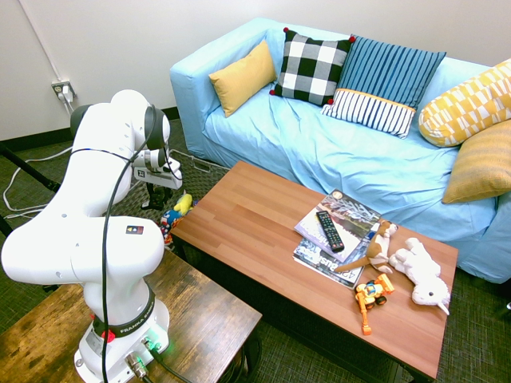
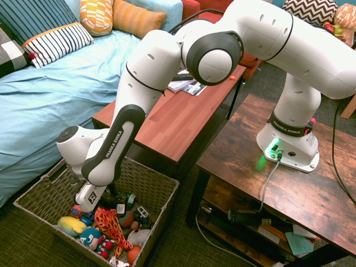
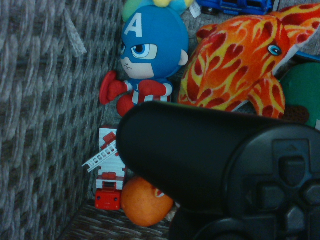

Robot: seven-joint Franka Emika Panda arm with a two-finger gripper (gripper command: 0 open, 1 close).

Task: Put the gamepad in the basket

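Gamepad [image 3: 225, 170]: one, black, filling the lower right of the wrist view with a rounded handle and its directional pad showing; it hangs just above the toys, inside the basket [image 2: 156, 186], which sits at the lower left of the second exterior view. The gripper [image 2: 105, 200] is lowered into the basket. Its fingers are hidden behind the wrist, so I cannot tell how far apart they stand, but they are most likely holding the gamepad.

Step in hand, as judged: the placing stage, with the gamepad over the contents. The next move calls for a release, then a straight lift clear of the wicker wall.

Counts in the wrist view:
- one blue superhero plush [image 3: 145, 55]
- one orange fish plush [image 3: 240, 65]
- one toy fire truck [image 3: 109, 170]
- one orange ball [image 3: 145, 202]

One remote control [image 1: 329, 230] lies on the magazines on the table.
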